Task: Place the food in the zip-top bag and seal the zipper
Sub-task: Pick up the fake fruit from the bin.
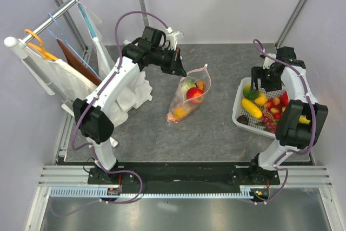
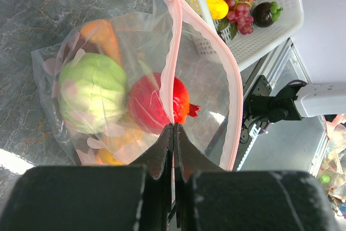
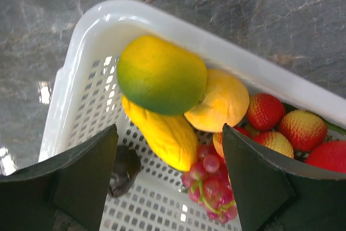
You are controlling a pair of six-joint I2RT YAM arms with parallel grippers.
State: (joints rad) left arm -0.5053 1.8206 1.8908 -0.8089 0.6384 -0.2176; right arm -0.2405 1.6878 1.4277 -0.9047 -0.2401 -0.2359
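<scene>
Left gripper [image 2: 173, 129] clamps the limp, slippery zip-top bag [image 2: 211, 74] by its zipper [image 2: 172, 52], centre frame; right gripper [image 3: 169, 132] gapes over a light, smooth mango [image 3: 159, 74], likely best pinched across its belly.

Zip-top bag [image 2: 201, 79] is glossy clear plastic, basket [image 3: 81, 90] white perforated plastic, table [image 1: 216, 128] matt marbled grey

The clear, dotted plastic zip-top bag [image 1: 186, 98] lies near the middle of the grey stone-patterned bench [image 1: 216, 58], with its mouth toward the far edge. In its far half, the round green toy cabbage [image 2: 92, 93], the red toy pomegranate [image 2: 154, 104] and the long orange piece [image 2: 100, 36] lie close together. The left claw [image 2: 173, 131] sits at the mouth, pinching the thin pink zipper strip [image 2: 168, 63]. The white slatted plastic basket [image 1: 237, 111] stands at the bench's right edge with toy fruit [image 3: 162, 74] in it. The right claw [image 3: 170, 133] is above its far end. White cloth on hangers [image 1: 65, 77] hangs at the left edge.
</scene>
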